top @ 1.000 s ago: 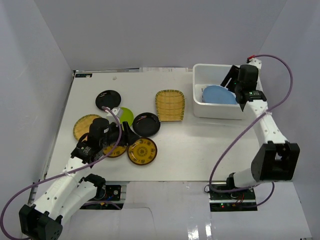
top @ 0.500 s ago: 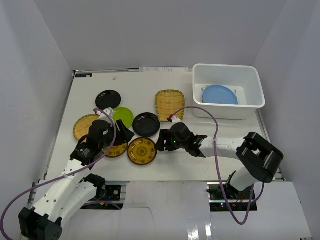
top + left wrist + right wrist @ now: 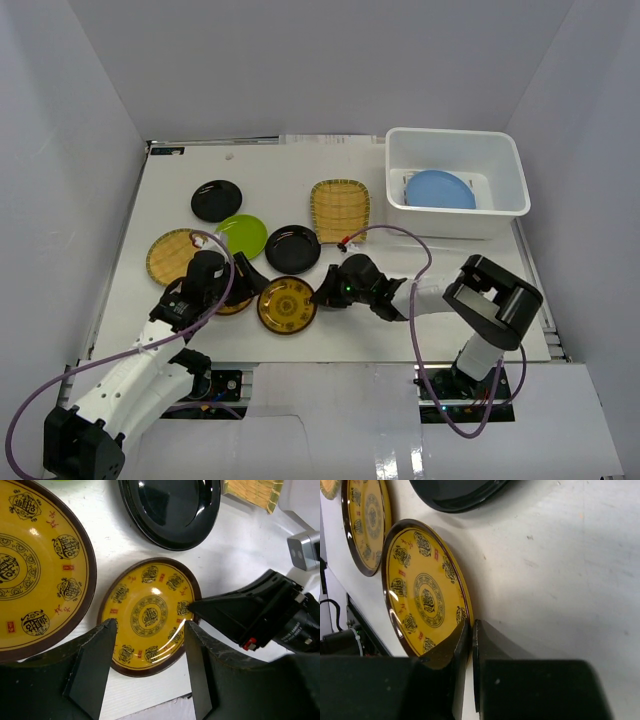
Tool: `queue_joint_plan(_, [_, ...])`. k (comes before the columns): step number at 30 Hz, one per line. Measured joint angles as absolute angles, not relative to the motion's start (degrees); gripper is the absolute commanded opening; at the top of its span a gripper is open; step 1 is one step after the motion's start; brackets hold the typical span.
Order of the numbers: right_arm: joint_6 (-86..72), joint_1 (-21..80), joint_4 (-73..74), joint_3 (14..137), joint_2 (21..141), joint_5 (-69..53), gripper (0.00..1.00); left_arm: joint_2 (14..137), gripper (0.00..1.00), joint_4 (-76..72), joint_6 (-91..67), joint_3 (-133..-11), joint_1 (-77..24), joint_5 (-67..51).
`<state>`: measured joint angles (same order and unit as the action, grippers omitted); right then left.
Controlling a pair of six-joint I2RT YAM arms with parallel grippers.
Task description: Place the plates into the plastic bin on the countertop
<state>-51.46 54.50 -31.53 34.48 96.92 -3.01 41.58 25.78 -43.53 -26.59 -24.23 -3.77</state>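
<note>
A small yellow plate [image 3: 287, 305] with a dark pattern lies flat on the countertop [image 3: 420, 265] near the front edge. My right gripper [image 3: 322, 293] reaches in low from the right and is shut on that plate's right rim [image 3: 462, 611], one finger over the plate's face and one outside it. My left gripper [image 3: 149, 625] hovers open over the same yellow plate [image 3: 150, 615], at its back-left side, its fingers apart and touching nothing. The plastic bin [image 3: 455, 222] stands at the back right with a light blue plate [image 3: 440, 189] inside.
On the countertop lie two black plates [image 3: 216, 200] [image 3: 292, 249], a lime green plate [image 3: 243, 236], two woven bamboo plates [image 3: 340, 210] and a larger yellow plate [image 3: 172, 255] [image 3: 35, 575], partly under my left arm. Grey walls enclose the table.
My right arm has swung from the bin down to the front middle of the table and its jaws have closed on the small yellow plate's rim. My left gripper has drawn back slightly.
</note>
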Motion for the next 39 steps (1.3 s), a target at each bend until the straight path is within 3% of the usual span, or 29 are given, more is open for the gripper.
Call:
queue_joint_plan(8, [-45.6,51.8,-20.6,30.9,71.8,0.7,0.08,42.9,0.72,26.5,-38.7,-34.7,-24.2,-4.1])
queue_joint_plan(14, [-37.6,31.8,-10.4,40.7,56.6,2.2,0.08,45.5,0.73,22.0,-35.6,-41.9,-24.2,-6.3])
queue_joint_plan(19, [-32.3,11.2,-6.3,54.2,62.0,5.2,0.08,55.7,0.73,17.9,-35.8,-43.0,-24.2,-11.2])
queue_joint_plan(23, [-29.5,0.6,-3.4,61.5,71.1,8.8,0.08,66.0,0.73,16.2,-36.1,-47.3,-24.2,-11.9])
queue_joint_plan(29, [-25.0,-3.6,2.8,67.7,84.9,13.3,0.08,83.0,0.72,11.5,-36.2,-59.1,-24.2,-12.5])
queue_joint_plan(36, [-23.5,-4.6,7.1,67.1,89.9,13.8,0.08,103.4,0.71,10.9,-35.7,-72.5,-24.2,-12.7])
queue_joint_plan(37, [-23.5,-4.7,7.2,66.9,89.9,13.9,0.10,106.2,0.71,11.4,-35.6,-74.4,-24.2,-12.8])
queue_joint_plan(39, [-23.5,-4.8,7.1,66.7,89.9,13.8,0.29,111.0,0.71,11.9,-35.3,-78.0,-24.2,-12.8])
